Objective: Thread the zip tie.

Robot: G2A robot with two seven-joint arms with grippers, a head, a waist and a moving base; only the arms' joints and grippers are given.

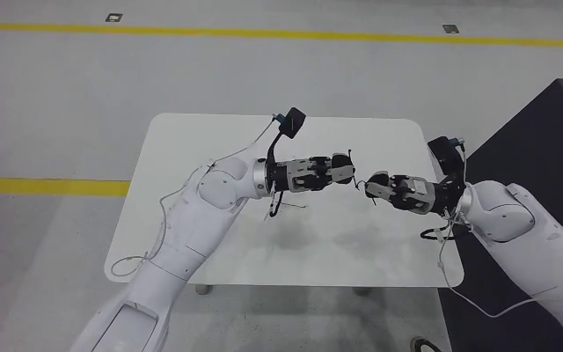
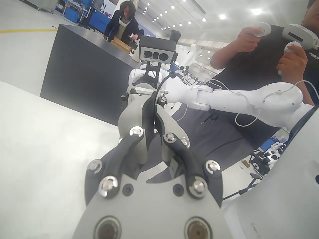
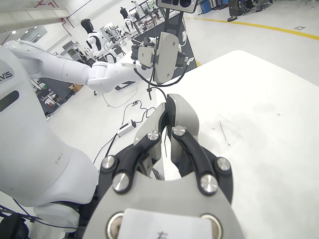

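Above the middle of the white table (image 1: 264, 255) my two grippers meet tip to tip. A thin black zip tie (image 1: 359, 181) spans the small gap between them. My right gripper (image 3: 167, 100) is shut on the strap (image 3: 164, 138), which runs back between its fingers and curls out past the tips. Facing it, my left gripper (image 1: 349, 167) is shut on the other part of the tie. The tie's head (image 3: 149, 91) hangs just below the left gripper's fingers (image 3: 167, 58). In the left wrist view the left gripper (image 2: 152, 100) has its pads pressed together. The right gripper (image 1: 371, 187) sits right behind them.
A black counter (image 1: 528, 132) stands beyond the table's right edge, close to the right arm (image 1: 493, 211). A thin dark line (image 3: 223, 133) lies on the table (image 3: 249, 125) near the left gripper. Bare tabletop surrounds both arms.
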